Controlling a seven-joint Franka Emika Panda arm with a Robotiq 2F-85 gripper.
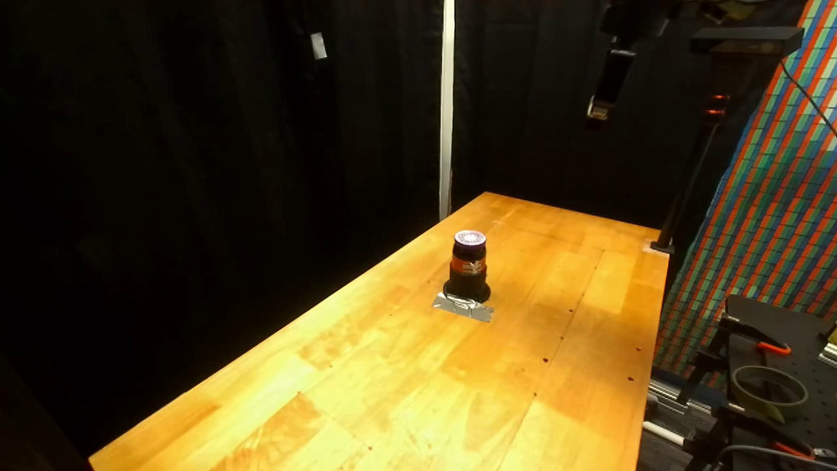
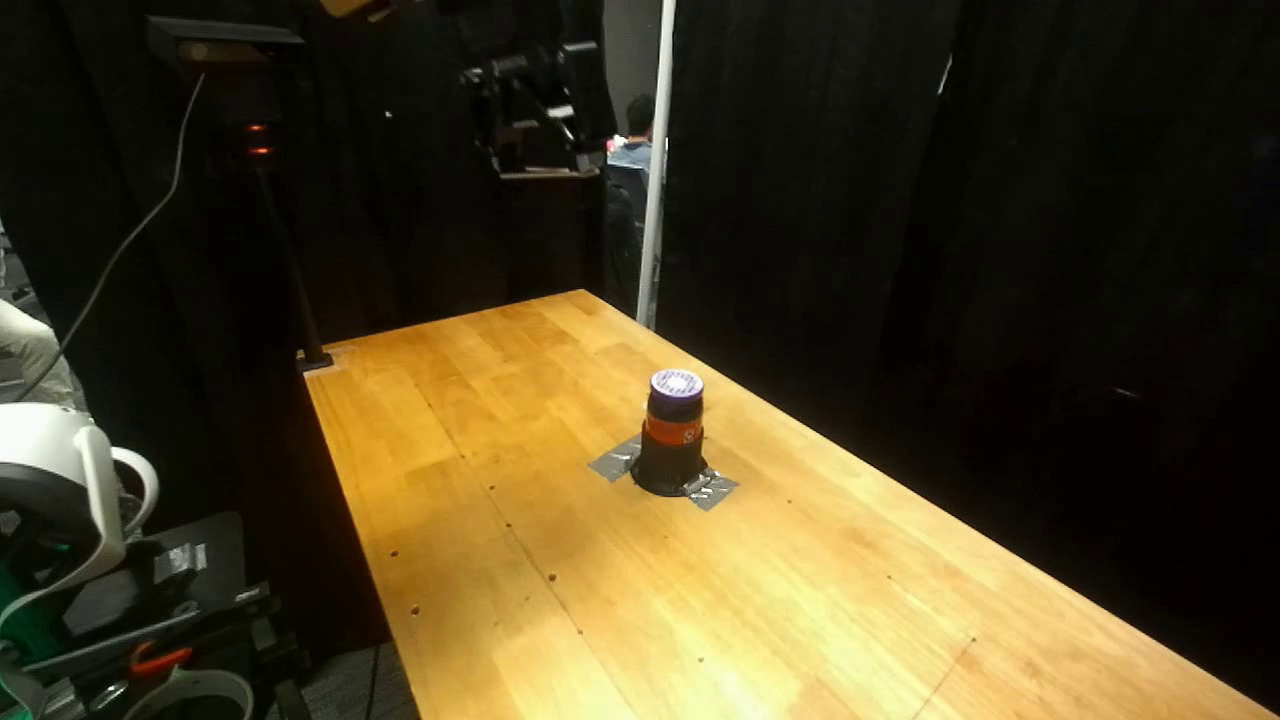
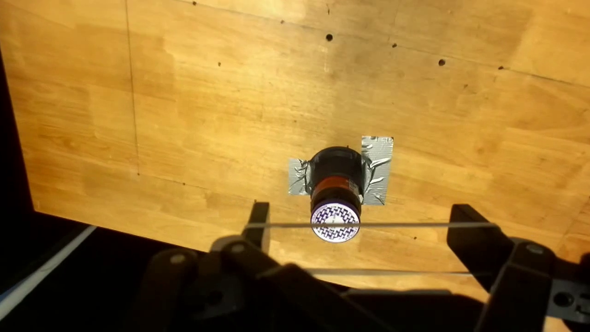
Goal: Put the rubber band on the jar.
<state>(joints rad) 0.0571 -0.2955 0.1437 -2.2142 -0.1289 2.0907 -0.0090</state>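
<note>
Awaiting placement; loading judged complete

Claw: the claw [image 2: 547,167] stands wide, its two fingers [image 3: 479,249] well apart, with the rubber band [image 3: 405,225] stretched across them in two strands. No other object is seen gripped there

Location: in an exterior view the jar [image 1: 469,263] stands upright on the wooden surface [image 1: 405,386], nearer the left edge than the right and well short of the far edge. Its lower part sits in or on a dark base [image 1: 465,286]; whether that is a separate piece cannot be told. Grey tape [image 3: 379,177] lies against the base on both sides and appears to fix it down. Both exterior views show the claw high above the level of the jar and well apart from it. In the wrist view one strand crosses the patterned lid [image 3: 335,235]; this is judged an overlap of sight, not contact

Progress: fitting the band to the claw appears done. No band can be made out around the jar, so placement is judged outstanding. Left to do, by assessment: bring the claw over the jar so that the lid falls between the two strands, lower until the band surrounds the body, free the band from the fingers, and withdraw. Principal risks: a strand catching on the lid's rim, or the band slipping off one finger too soon
</note>
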